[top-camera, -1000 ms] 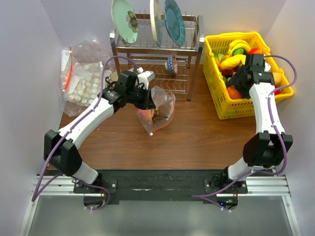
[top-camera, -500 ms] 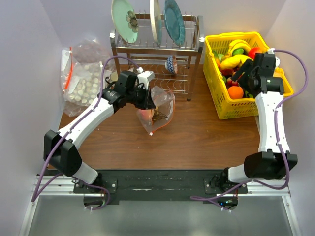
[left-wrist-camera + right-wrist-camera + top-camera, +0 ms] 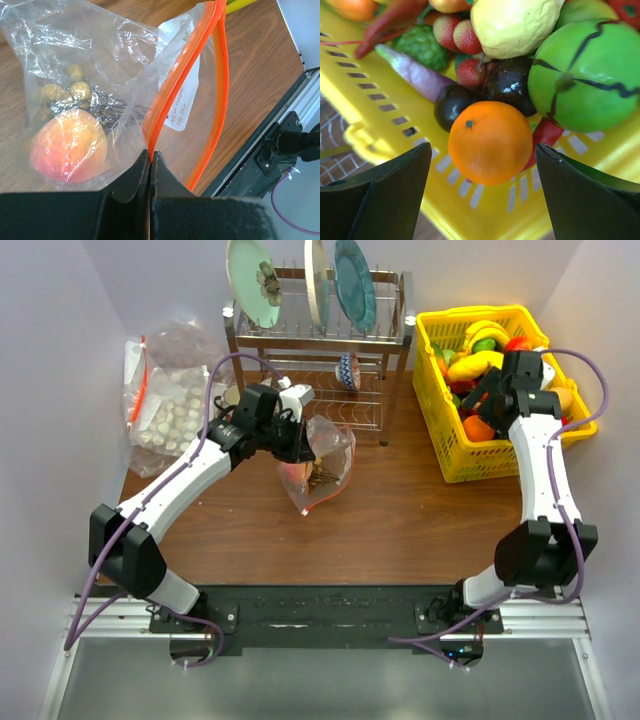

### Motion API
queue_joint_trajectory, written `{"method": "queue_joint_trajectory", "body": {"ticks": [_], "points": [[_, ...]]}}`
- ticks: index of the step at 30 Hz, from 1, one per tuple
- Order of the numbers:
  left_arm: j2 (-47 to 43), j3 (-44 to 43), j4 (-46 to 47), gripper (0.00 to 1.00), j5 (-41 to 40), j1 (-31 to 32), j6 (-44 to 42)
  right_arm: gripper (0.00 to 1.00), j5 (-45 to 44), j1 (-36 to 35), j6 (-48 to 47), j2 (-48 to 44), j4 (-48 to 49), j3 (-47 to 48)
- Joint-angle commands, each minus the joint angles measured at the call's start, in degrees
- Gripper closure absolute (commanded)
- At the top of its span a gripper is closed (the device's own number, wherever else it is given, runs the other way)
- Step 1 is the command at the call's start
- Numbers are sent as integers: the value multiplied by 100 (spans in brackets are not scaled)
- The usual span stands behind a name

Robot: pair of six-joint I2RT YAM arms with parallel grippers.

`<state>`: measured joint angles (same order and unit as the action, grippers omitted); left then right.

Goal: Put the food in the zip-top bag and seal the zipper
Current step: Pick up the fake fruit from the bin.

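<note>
1. Bench [image 3: 400,510]: brown wood, carrying all the items below.
2. Left pincer [image 3: 150,152]: jaws together, clamped on one side of the zipper [image 3: 172,85], mid-bench, left of centre.
3. Zip-top bag [image 3: 100,60]: clear and crinkled, held by that side. The two orange-red strips stand apart, so the mouth is open. Whether its lower end rests on the bench cannot be told.
4. Bag contents: one peach-like fruit [image 3: 67,145], yellow blushing to red, and several small brown pieces [image 3: 70,90] just beyond it.
5. Right pincer [image 3: 484,147]: jaws wide apart, gripping nothing, poised over the yellow basket [image 3: 370,95] at the bench's far right.
6. Orange [image 3: 490,140]: in the basket, directly below the gap between the jaws, against the basket wall.
7. Green round fruit [image 3: 585,75]: in the basket, touching the orange's far right side.
8. Dish rack [image 3: 320,330]: far centre, plates upright.
9. Bags of white lumps [image 3: 165,410]: far left.
</note>
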<state>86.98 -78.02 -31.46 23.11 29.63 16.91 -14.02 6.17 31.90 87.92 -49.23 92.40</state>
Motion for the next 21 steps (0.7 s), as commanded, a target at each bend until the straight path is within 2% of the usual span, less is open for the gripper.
{"method": "queue_joint_trajectory", "body": {"ticks": [1, 4, 7, 8, 11, 21], "points": [[-129, -161, 44, 100, -53, -36, -109, 11, 110, 6, 299, 322, 134, -117], [-146, -126, 35, 100, -61, -36, -109, 9, 145, -2, 369, 489, 72, -143], [-164, -117, 18, 100, -105, -36, -126, 26, 146, -2, 387, 393, 168, -213], [-164, -126, 9, 100, -131, -36, -144, 38, 84, -2, 387, 323, 194, -266], [-164, -135, 0, 100, -149, -36, -153, 50, 49, -2, 273, -29, 423, -302], [-76, -249, -9, 100, -140, -36, -135, 51, 566, -2, -236, -846, 485, 138]]}}
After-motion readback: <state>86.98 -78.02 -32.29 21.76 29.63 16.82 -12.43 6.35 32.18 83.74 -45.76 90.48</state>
